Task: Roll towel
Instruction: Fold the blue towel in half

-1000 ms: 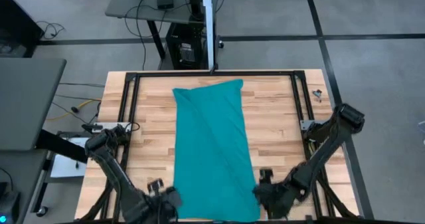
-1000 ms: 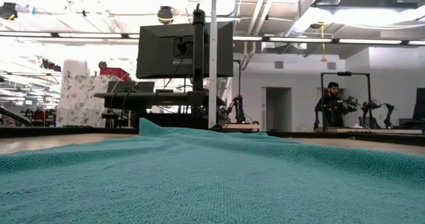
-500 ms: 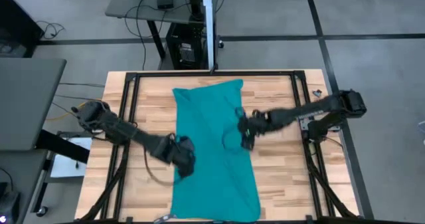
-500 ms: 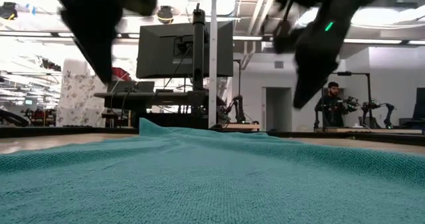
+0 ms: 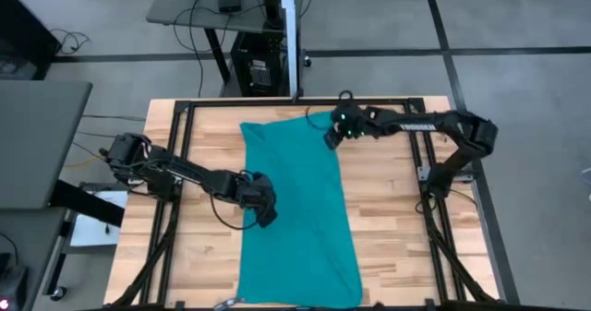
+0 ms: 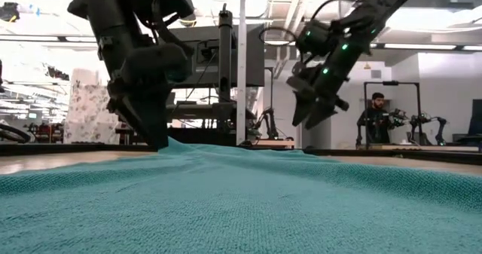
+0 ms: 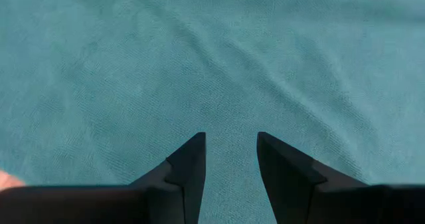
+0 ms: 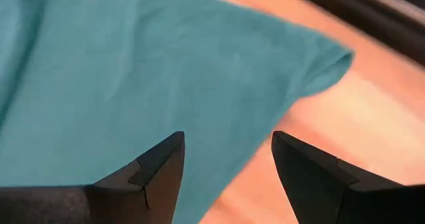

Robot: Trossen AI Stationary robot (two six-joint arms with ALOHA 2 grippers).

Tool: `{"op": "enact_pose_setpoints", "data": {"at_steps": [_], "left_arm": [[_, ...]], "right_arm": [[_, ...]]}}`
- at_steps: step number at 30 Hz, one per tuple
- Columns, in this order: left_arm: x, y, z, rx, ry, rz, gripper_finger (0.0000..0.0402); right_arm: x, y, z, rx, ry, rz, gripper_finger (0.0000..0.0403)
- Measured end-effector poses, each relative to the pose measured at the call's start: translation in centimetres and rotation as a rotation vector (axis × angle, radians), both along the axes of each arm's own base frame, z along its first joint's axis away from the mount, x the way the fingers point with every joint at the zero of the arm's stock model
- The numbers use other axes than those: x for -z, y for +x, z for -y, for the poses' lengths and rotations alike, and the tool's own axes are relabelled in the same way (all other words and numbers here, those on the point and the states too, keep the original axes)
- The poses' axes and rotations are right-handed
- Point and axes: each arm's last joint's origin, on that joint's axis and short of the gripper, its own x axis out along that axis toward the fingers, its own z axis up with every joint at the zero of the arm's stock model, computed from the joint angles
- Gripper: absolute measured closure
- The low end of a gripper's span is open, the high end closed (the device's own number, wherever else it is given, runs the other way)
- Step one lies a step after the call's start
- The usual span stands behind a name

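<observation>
I see the teal towel point(image 5: 297, 209) lying flat and long down the middle of the wooden worktop point(image 5: 397, 219). My left claw point(image 5: 266, 215) sits low over the towel's left edge, about halfway along, with its fingers point(image 7: 189, 171) apart and nothing between them. My right claw point(image 5: 331, 137) hangs above the far right corner of the towel, fingers point(image 8: 163, 164) wide apart, holding nothing.
</observation>
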Motion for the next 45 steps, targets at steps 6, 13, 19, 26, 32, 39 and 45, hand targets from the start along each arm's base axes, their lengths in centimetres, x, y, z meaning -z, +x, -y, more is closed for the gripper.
{"op": "enact_pose_setpoints", "data": {"at_steps": [6, 13, 19, 26, 32, 39, 45], "left_arm": [[-0.2, 0.0, 0.0, -0.106, -0.054, 0.024, 0.0284], [-0.2, -0.1, 0.6, -0.164, -0.091, 0.032, 0.0284], [0.6, -0.6, 2.2, -0.181, -0.111, -0.007, 0.0284], [2.2, -1.2, 4.5, -0.187, -0.133, -0.091, 0.0284], [2.2, -1.5, 5.6, -0.173, -0.149, -0.1, 0.0284], [1.6, -2.0, 6.2, -0.101, -0.238, -0.173, 0.0284], [-0.3, -1.7, 5.5, -0.097, -0.203, -0.156, 0.0284]], "right_arm": [[1.2, 2.7, 4.3, -0.095, 0.021, -0.109, 0.0184], [3.3, 4.1, 7.5, -0.126, 0.121, -0.215, 0.0184], [4.2, 3.5, 8.1, -0.125, 0.163, -0.255, 0.0184], [4.1, 2.1, 9.3, -0.092, 0.18, -0.273, 0.0184], [4.1, 1.3, 10.0, -0.087, 0.188, -0.291, 0.0184], [3.9, 0.2, 10.3, -0.066, 0.218, -0.321, 0.0184], [2.1, 0.3, 10.0, -0.111, 0.199, -0.271, 0.0184]]}}
